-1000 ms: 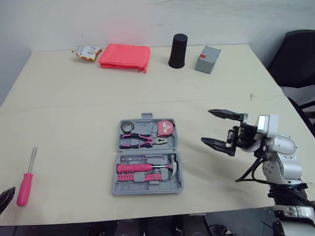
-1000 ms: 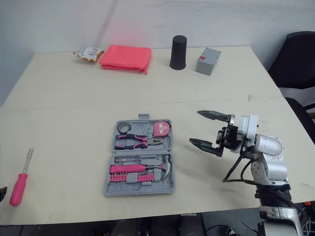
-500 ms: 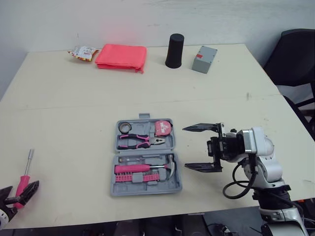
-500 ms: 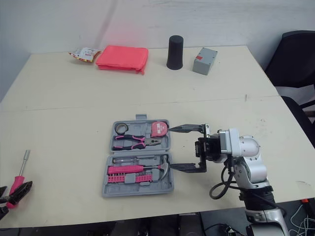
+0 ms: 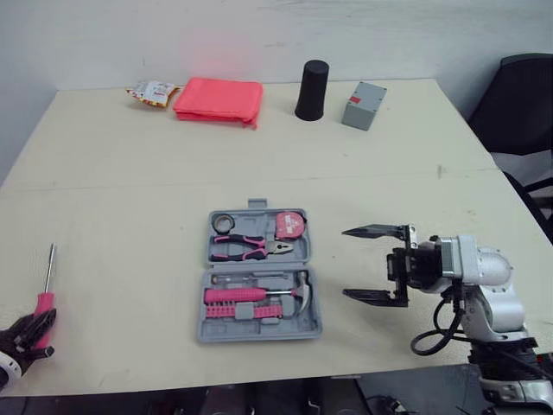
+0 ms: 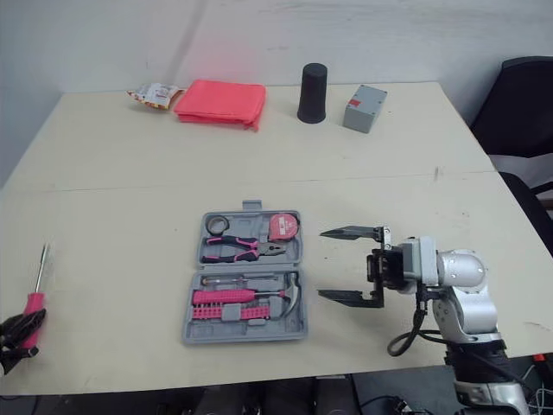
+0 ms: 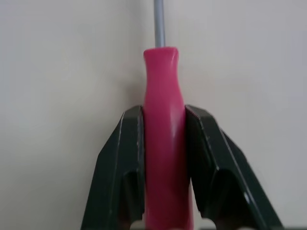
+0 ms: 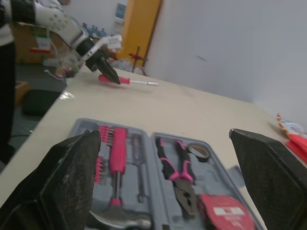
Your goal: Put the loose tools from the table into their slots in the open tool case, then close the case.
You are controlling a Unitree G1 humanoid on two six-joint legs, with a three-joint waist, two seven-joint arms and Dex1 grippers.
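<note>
The grey tool case (image 5: 259,333) lies open in the middle of the table, holding pliers (image 5: 251,248), a tape measure (image 5: 291,225) and a hammer (image 5: 298,290). At the table's front left edge my left gripper (image 5: 30,333) is shut on the pink handle of a screwdriver (image 5: 45,298). Its steel shaft points away from me. The left wrist view shows the handle (image 7: 164,158) squeezed between both fingers. My right gripper (image 5: 344,263) hovers open just right of the case, fingers pointing at it, nothing between them.
Along the far edge lie a snack packet (image 5: 151,91), a red pouch (image 5: 219,99), a black cup (image 5: 312,89) and a grey box (image 5: 363,105). A black chair (image 5: 518,104) stands off the table's right side.
My left gripper came in from the table's edge and closed on the screwdriver's handle. My right gripper swung in towards the case's right side and stayed open.
</note>
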